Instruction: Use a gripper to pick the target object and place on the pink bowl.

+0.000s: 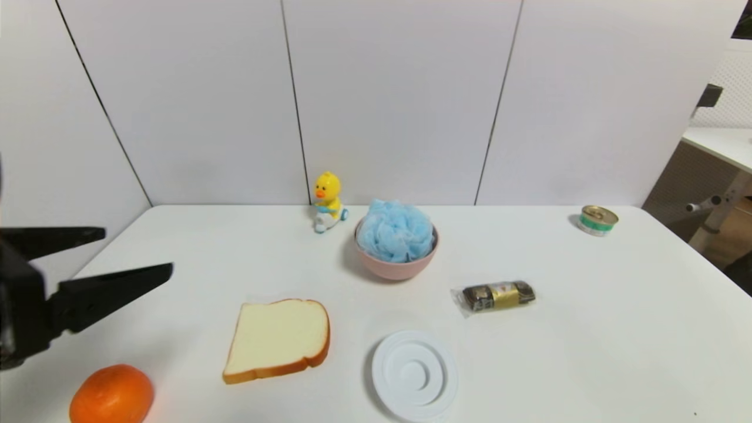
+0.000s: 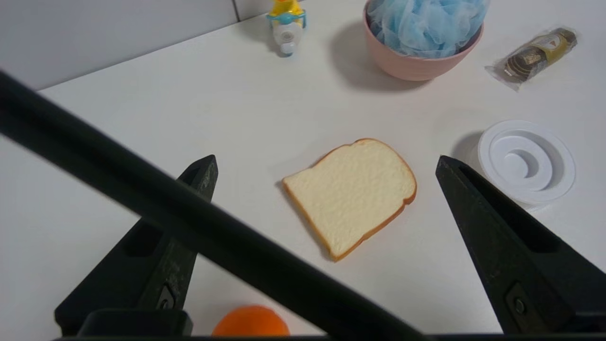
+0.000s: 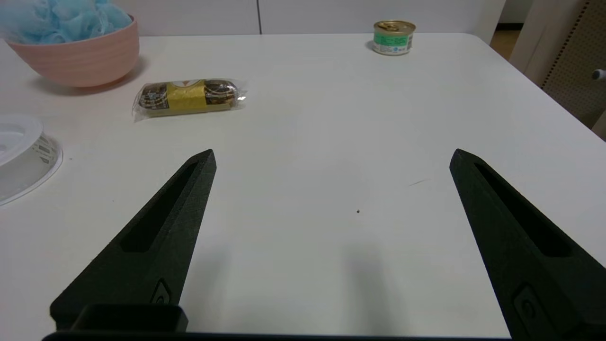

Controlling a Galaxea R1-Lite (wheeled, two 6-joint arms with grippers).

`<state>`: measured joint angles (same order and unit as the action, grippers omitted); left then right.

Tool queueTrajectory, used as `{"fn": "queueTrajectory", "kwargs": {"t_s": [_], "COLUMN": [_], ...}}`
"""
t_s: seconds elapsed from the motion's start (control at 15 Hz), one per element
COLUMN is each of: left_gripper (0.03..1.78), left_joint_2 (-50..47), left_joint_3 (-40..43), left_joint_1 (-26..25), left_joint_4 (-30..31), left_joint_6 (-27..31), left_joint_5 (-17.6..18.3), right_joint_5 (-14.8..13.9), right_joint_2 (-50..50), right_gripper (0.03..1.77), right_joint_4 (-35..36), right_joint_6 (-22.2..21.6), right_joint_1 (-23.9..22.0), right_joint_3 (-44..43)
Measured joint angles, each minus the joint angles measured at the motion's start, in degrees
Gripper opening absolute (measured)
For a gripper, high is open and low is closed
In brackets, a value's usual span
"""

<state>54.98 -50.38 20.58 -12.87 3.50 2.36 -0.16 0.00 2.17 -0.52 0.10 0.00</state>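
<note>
The target object, a fluffy light-blue bath pouf (image 1: 395, 230), sits inside the pink bowl (image 1: 395, 269) at the back middle of the table. Both also show far off in the left wrist view, pouf (image 2: 426, 23) in bowl (image 2: 412, 66), and at the edge of the right wrist view, pouf (image 3: 57, 16) in bowl (image 3: 80, 61). My left gripper (image 1: 138, 250) hangs open and empty at the table's left edge, well away from the bowl; in its own view the left gripper (image 2: 325, 160) has its jaws spread wide above the bread. My right gripper (image 3: 332, 152) is open and empty over bare table.
A bread slice (image 1: 277, 339), an orange (image 1: 111, 395) and a white ringed disc (image 1: 415, 375) lie along the front. A wrapped snack (image 1: 498, 295) lies right of the bowl, a tin can (image 1: 597, 220) at the back right, a duck toy (image 1: 328, 201) by the wall.
</note>
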Motion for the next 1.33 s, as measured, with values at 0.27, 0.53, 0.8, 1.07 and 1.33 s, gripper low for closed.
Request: {"fn": "queueTrajectory", "kwargs": {"t_s": [0.27, 0.53, 0.8, 1.07, 1.33], "left_gripper": [1.67, 1.69, 1.69, 1.69, 1.69], "left_joint_2": [-21.42, -37.90, -49.47, -54.19, -55.03], "left_joint_3": [19.38, 33.46, 43.69, 49.86, 50.36], "left_joint_1": [-8.16, -17.20, -19.83, -20.16, -20.16], "left_joint_4": [5.80, 10.26, 11.09, 13.18, 12.98], "left_joint_6": [-0.52, 0.38, 1.40, 0.27, -0.85], "left_joint_5": [0.20, 1.49, 1.68, -1.73, -1.68], "right_joint_5": [-0.02, -0.05, 0.00, -0.02, -0.02], "right_joint_2": [0.00, 0.00, 0.00, 0.00, 0.00], "right_gripper": [1.71, 1.71, 1.71, 1.71, 1.71], "right_joint_4": [0.00, 0.00, 0.00, 0.00, 0.00], "right_joint_6": [0.00, 0.01, 0.00, 0.00, 0.00], "right_joint_1": [0.04, 0.01, 0.01, 0.01, 0.04], "right_joint_3": [0.00, 0.00, 0.00, 0.00, 0.00]}}
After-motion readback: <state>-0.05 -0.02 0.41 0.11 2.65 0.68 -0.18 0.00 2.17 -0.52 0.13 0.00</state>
